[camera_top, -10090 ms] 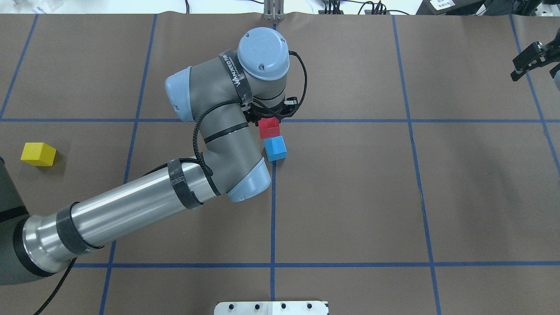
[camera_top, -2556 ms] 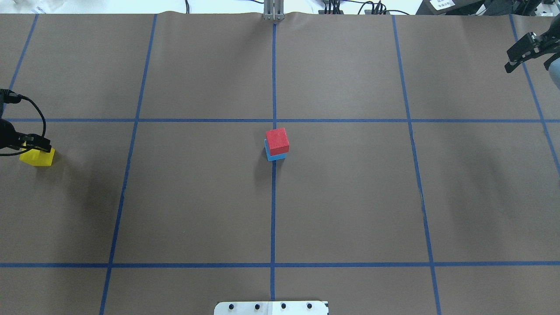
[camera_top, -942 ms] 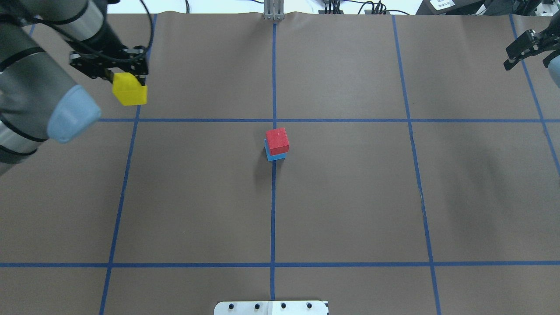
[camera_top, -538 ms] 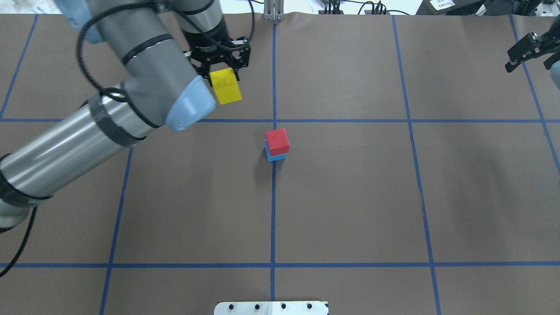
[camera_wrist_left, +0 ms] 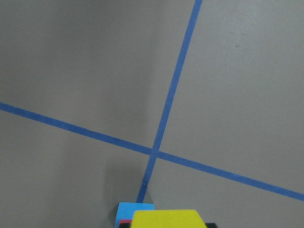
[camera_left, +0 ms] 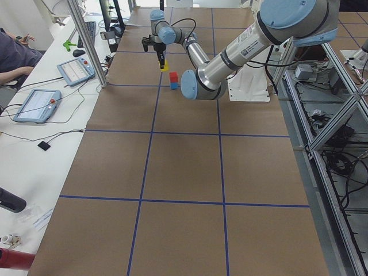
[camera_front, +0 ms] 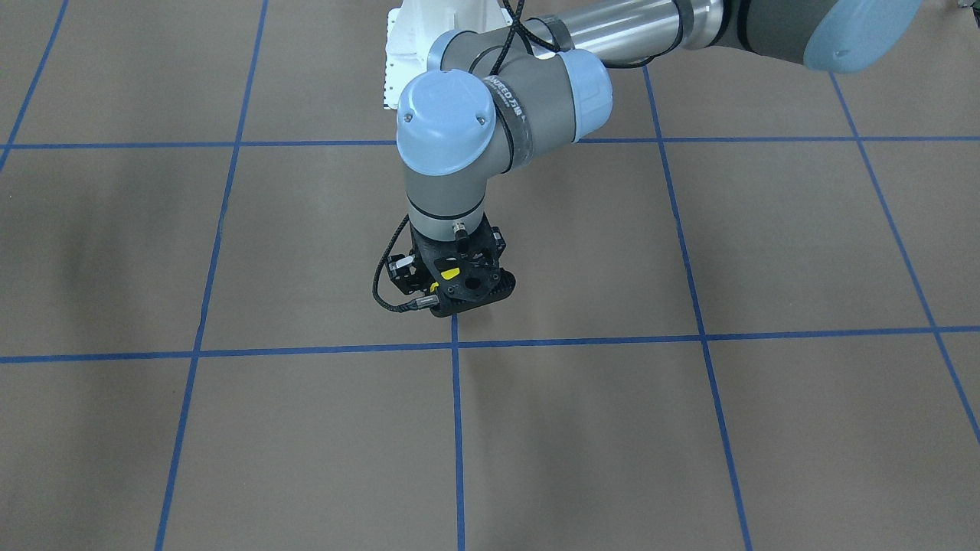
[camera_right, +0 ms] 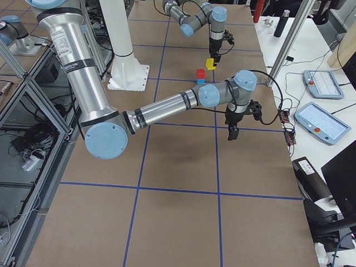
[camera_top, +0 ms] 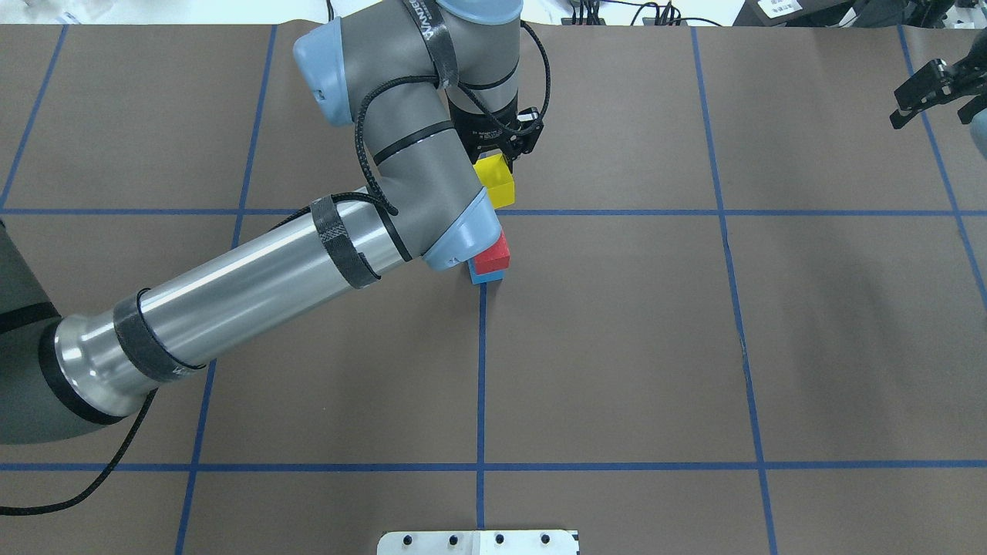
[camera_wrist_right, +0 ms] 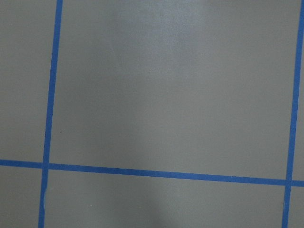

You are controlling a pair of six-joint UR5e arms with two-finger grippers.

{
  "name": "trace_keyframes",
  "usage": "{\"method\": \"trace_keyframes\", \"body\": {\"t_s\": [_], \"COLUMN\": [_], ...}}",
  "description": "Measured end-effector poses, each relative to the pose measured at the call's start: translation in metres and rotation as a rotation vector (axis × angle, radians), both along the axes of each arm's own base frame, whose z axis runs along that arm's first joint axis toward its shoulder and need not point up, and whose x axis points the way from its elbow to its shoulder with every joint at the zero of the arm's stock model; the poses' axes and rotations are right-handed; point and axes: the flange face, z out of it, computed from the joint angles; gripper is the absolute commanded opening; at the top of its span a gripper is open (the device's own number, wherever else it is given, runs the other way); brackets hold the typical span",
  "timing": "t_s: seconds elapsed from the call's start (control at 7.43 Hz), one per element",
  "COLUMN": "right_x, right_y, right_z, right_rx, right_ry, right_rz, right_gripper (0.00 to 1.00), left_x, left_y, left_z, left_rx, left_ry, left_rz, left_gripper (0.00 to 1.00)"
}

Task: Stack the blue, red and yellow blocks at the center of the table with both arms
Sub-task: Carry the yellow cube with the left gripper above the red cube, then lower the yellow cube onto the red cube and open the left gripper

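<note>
A red block [camera_top: 495, 253] sits on a blue block [camera_top: 487, 275] at the table's centre, partly hidden by my left arm's elbow. My left gripper [camera_top: 500, 152] is shut on a yellow block [camera_top: 495, 180] and holds it in the air, above the stack and a little past it, apart from the red block. In the left wrist view the yellow block [camera_wrist_left: 166, 218] fills the bottom edge with the blue block [camera_wrist_left: 130, 210] just under it. In the front view the left gripper [camera_front: 459, 289] hides the stack. My right gripper [camera_top: 929, 91] is open and empty at the far right edge.
Blue tape lines divide the brown table cover [camera_top: 617, 347] into squares. The robot's white base plate [camera_top: 478, 542] is at the near edge. A side table with tablets [camera_left: 37, 104] runs along the far side. My left forearm [camera_top: 231, 301] crosses the left half.
My left arm has swung right with the yellow block, from the far left to above the red-on-blue stack. The stack and the right gripper have not moved.
</note>
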Motion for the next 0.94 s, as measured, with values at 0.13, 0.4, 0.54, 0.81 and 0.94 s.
{"method": "trace_keyframes", "body": {"t_s": [0.13,0.4,0.54,0.81,0.94], "right_x": [0.0,0.0,0.0,0.0,0.0], "right_y": [0.0,0.0,0.0,0.0,0.0], "right_z": [0.0,0.0,0.0,0.0,0.001], "right_rx": [0.0,0.001,0.0,0.0,-0.001], "right_ry": [0.0,0.0,0.0,0.0,0.0], "right_rz": [0.0,0.0,0.0,0.0,0.0], "right_gripper": [1.0,1.0,1.0,1.0,1.0], "left_x": [0.0,-0.011,-0.012,-0.006,-0.001], "left_y": [0.001,0.01,0.016,0.027,0.032], "left_z": [0.006,0.022,0.028,0.026,0.024], "left_rx": [-0.003,-0.001,0.001,0.005,0.008], "left_ry": [-0.004,0.001,0.003,0.006,0.007], "left_rz": [0.0,0.001,0.006,0.02,0.027], "left_gripper": [0.0,0.0,0.0,0.0,0.0]}}
